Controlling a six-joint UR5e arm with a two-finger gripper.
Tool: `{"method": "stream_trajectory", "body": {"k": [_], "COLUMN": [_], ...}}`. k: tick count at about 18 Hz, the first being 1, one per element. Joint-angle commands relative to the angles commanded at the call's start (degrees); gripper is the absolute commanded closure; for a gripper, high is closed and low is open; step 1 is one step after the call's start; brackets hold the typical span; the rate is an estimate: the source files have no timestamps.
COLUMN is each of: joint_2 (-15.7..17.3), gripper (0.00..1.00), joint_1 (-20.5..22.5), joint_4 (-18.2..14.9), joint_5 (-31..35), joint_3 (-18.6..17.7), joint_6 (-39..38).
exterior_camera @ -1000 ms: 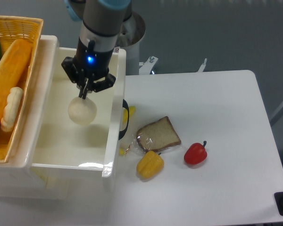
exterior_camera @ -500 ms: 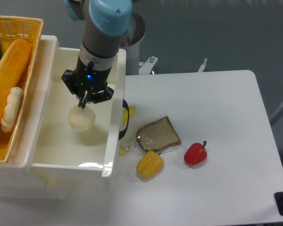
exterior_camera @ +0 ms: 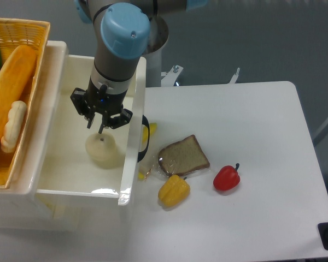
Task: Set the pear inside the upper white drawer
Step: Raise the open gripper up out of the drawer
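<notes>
The pale cream-white roundish pear (exterior_camera: 101, 150) sits on the floor of the large glossy white plastic drawer (exterior_camera: 49, 169), toward its right wall and roughly midway between the near and far ends. The black two-finger gripper (exterior_camera: 101, 126) hangs directly over it, fingertips just above the small dark stem. From where I stand the fingers look slightly apart and clear of the fruit, though the angle is steep and they may be touching the stem.

The risk I see is in the lift-out. If a fingertip is snagged on the stem, raising the arm could drag the pear up or tip it. It is also round, so it could roll along the drawer floor once free. The arm's wrist is close to the drawer's right wall and could knock it.
</notes>
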Motion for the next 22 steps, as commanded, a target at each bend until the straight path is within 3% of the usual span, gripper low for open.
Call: {"method": "stream_trajectory", "body": {"k": [3, 8, 11, 14, 18, 22], "joint_2": [0.26, 1.75, 2.46, 3.51, 4.22, 3.43], "gripper": [0.0, 0.0, 0.0, 0.0, 0.0, 0.0], "joint_1": [0.18, 1.66, 4.91, 8.25, 13.26, 18.71], "joint_4": [0.09, 0.26, 2.63, 2.72, 3.16, 3.25], "joint_5": [0.18, 1.23, 1.23, 1.14, 1.23, 3.24], "joint_3": [0.35, 0.97, 1.67, 2.37, 1.76, -0.17], "joint_6": [0.26, 0.44, 0.53, 2.63, 7.89, 20.18]}}
